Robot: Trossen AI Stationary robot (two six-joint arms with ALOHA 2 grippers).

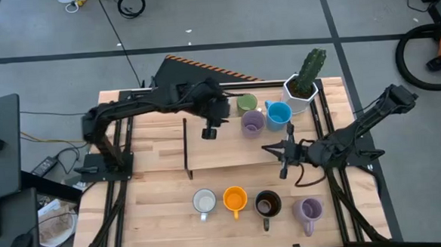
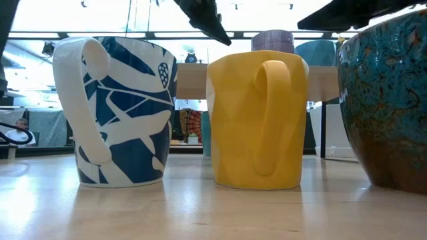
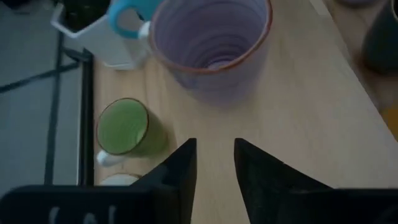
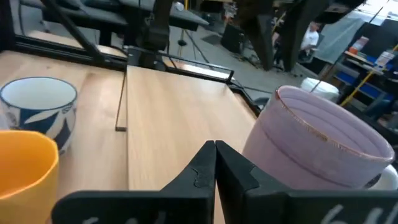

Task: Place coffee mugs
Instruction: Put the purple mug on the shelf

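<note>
The left arm is stretched across the raised wooden shelf (image 1: 229,149), and the left gripper (image 1: 209,132) is held above it with its fingers (image 3: 180,168) slightly spread and nothing between them. Just ahead of that gripper a lavender mug (image 3: 211,43) stands upright on the shelf; a green mug (image 3: 127,127) is set to one side of it and a blue mug (image 1: 278,114) beyond, beside a white cactus pot (image 1: 302,91). The right arm is folded in from the table's edge, and the right gripper (image 1: 283,159) is seen pressed together and empty, near the shelf's edge. Near it stand a white-and-blue patterned mug (image 1: 204,202), an orange mug (image 1: 234,199), a dark mug (image 1: 268,205) and a second lavender mug (image 1: 310,209), lined up on the light wooden table (image 1: 157,210). A grey floor with cables is seen around the table.
</note>
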